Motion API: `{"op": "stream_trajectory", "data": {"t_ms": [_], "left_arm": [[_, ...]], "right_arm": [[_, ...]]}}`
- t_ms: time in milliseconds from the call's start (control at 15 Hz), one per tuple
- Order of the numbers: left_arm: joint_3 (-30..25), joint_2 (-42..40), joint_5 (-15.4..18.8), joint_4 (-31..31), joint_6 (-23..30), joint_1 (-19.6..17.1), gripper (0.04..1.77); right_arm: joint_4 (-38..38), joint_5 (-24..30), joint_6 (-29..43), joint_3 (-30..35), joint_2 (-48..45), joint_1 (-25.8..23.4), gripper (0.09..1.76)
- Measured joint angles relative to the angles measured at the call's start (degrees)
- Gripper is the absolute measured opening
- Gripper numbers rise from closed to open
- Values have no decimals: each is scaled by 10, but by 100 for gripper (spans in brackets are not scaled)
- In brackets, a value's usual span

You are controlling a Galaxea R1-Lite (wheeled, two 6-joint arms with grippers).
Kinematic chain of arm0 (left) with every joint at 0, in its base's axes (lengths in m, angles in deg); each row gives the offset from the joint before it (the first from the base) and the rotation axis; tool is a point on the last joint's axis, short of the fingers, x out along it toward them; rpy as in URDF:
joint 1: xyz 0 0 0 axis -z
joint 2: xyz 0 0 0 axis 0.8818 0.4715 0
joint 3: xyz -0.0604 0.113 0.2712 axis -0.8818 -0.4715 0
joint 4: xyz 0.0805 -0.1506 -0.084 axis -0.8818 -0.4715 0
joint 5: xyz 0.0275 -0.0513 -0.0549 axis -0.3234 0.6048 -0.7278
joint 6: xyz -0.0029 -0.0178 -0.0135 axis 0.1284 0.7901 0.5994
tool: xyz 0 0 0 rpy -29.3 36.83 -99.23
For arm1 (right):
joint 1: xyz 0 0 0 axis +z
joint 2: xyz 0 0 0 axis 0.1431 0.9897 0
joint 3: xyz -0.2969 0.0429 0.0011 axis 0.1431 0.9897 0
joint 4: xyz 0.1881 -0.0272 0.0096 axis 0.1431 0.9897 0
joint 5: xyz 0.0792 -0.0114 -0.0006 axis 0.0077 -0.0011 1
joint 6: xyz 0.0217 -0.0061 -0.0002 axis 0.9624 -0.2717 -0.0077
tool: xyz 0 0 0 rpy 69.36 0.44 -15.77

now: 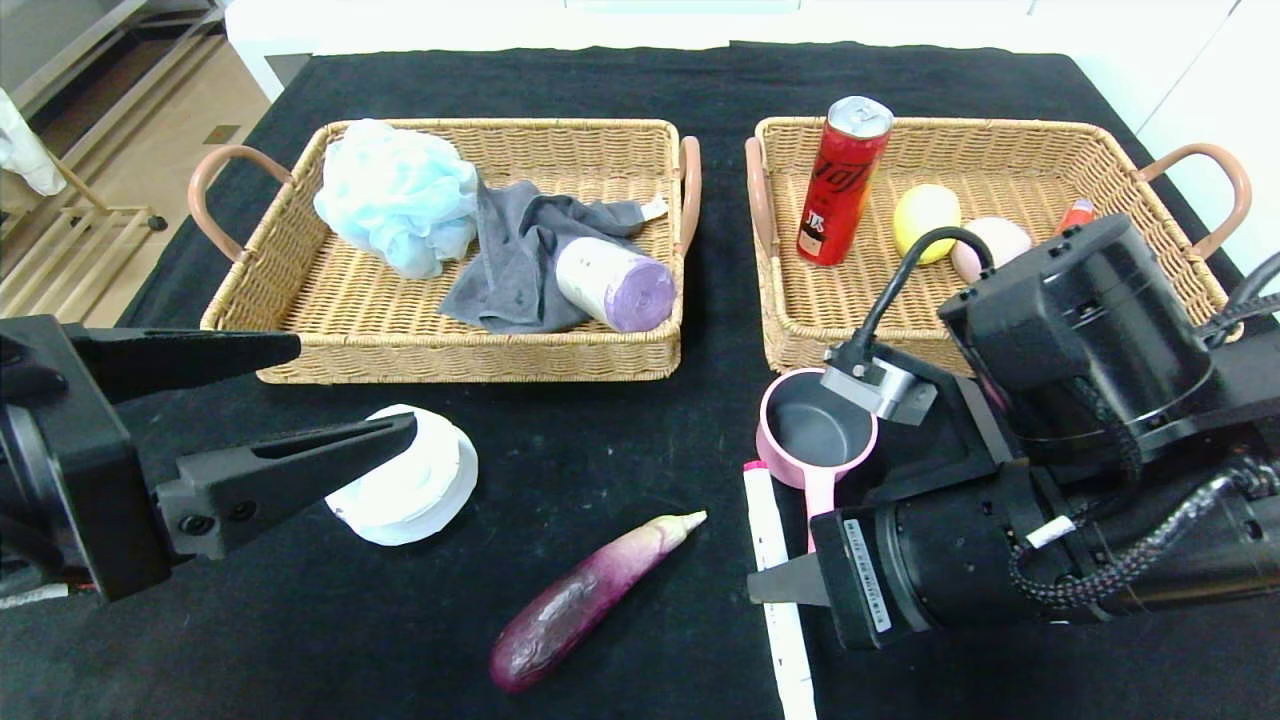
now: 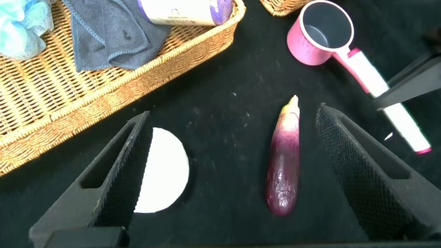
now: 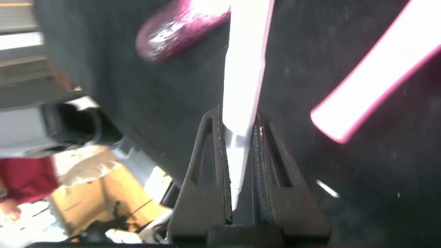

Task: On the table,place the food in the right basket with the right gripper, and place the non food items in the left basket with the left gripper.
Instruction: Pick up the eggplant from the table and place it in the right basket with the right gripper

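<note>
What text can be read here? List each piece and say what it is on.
Red can in the right basket: black lettering down its side, too blurred to read.
Roll in the left basket: small print on its label, too small to read.
White label on my right arm: small print, too small to read.

— What lies beyond the black cloth-covered table (image 1: 640, 80)?
— Pale wooden floor (image 1: 150, 140) and a light wooden rack (image 1: 60, 250) at upper left; white surfaces (image 1: 1200, 70) at upper right.
</note>
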Motion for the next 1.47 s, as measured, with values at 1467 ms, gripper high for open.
{"op": "stream_trajectory", "data": {"t_ms": [1467], "left_arm": [[-1, 0, 0, 0, 0, 0, 172]], "right_arm": [[3, -127, 1, -44, 105, 28, 29]]}}
